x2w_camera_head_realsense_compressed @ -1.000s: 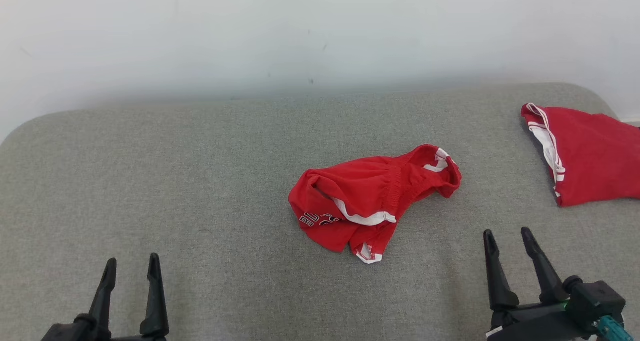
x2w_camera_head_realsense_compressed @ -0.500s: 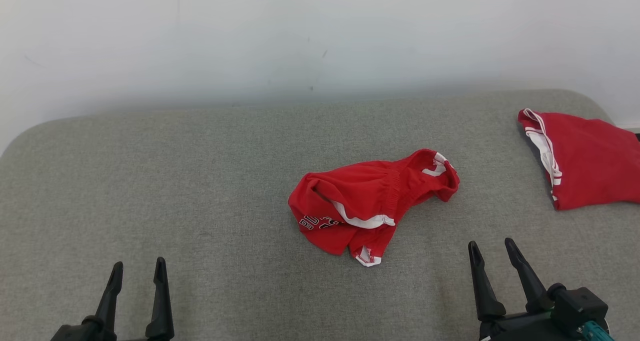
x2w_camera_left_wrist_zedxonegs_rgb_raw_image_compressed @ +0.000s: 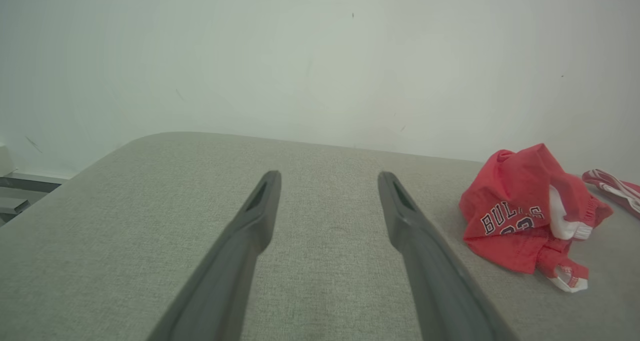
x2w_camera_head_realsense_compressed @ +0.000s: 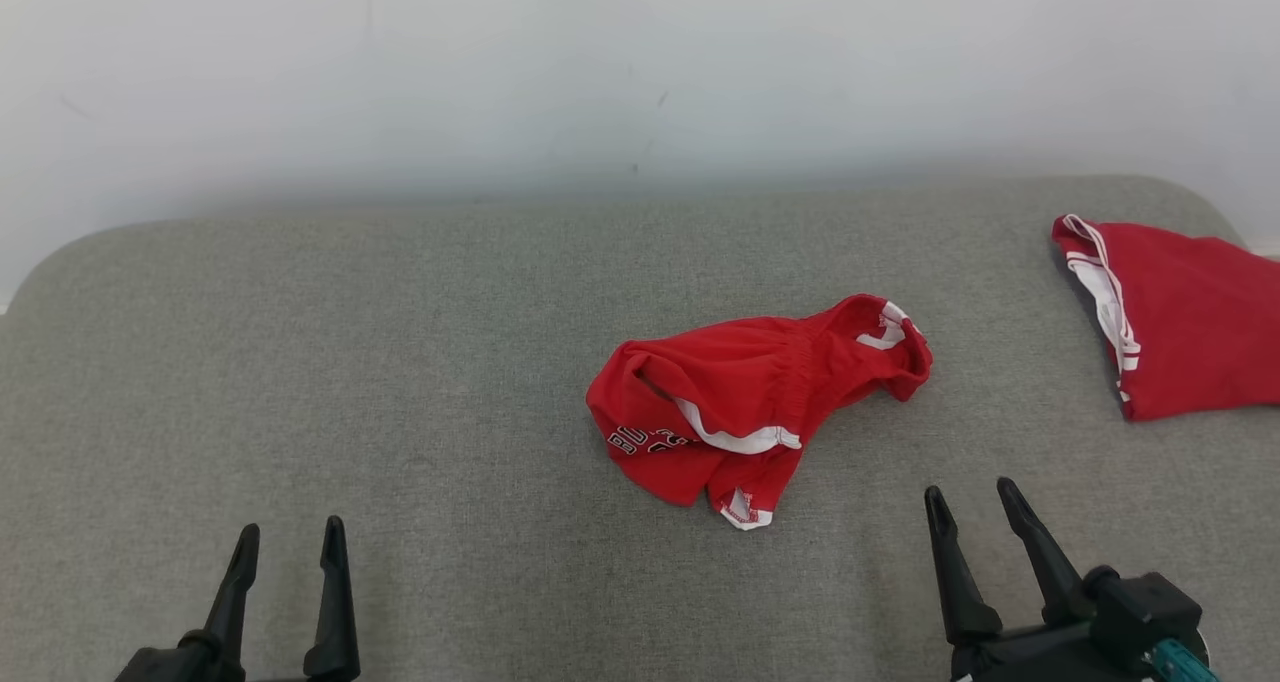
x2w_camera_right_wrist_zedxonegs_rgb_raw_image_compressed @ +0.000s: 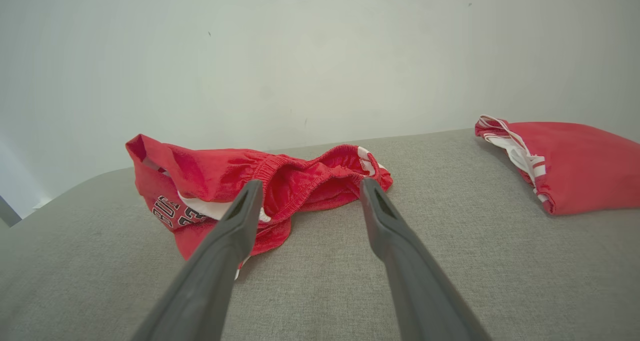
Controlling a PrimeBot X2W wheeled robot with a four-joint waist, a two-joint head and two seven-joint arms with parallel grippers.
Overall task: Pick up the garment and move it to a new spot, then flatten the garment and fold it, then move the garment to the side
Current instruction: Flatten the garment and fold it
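Note:
A crumpled red garment (x2w_camera_head_realsense_compressed: 745,402) with white trim and dark lettering lies bunched in the middle of the grey cushioned surface (x2w_camera_head_realsense_compressed: 400,342). The left wrist view shows the same garment (x2w_camera_left_wrist_zedxonegs_rgb_raw_image_compressed: 525,216) off to the right, and in the right wrist view the garment (x2w_camera_right_wrist_zedxonegs_rgb_raw_image_compressed: 240,181) lies just past the fingertips. My left gripper (x2w_camera_head_realsense_compressed: 290,536) is open at the lower left, far from the cloth, nothing between its fingers. My right gripper (x2w_camera_head_realsense_compressed: 968,492) is open at the lower right, a short way from the garment's near right side, also empty.
A second red cloth (x2w_camera_head_realsense_compressed: 1190,317) with white stripes lies folded at the surface's far right edge, and the right wrist view has this cloth (x2w_camera_right_wrist_zedxonegs_rgb_raw_image_compressed: 575,161) at its right. A pale wall (x2w_camera_head_realsense_compressed: 640,72) rises directly behind the surface. The surface's back corners are rounded.
The head view has shifted slightly. My right gripper has drawn lower and a little leftward in that view; the left gripper edged right. The garment lies as before.

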